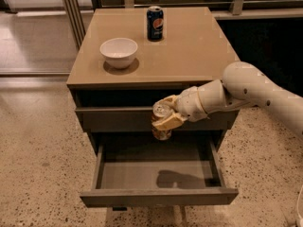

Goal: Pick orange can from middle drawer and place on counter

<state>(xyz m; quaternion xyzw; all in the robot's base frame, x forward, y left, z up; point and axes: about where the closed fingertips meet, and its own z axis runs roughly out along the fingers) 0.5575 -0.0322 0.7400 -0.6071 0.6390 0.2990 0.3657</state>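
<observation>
Fingers (169, 122) clasp orange can (161, 133) — above drawer (158, 196).

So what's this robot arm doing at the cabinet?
The robot's gripper is shut on the orange can, holding it in the air above the open middle drawer, in front of the cabinet. The can is not yet on the counter, where a white bowl and a blue Pepsi can stand.
</observation>
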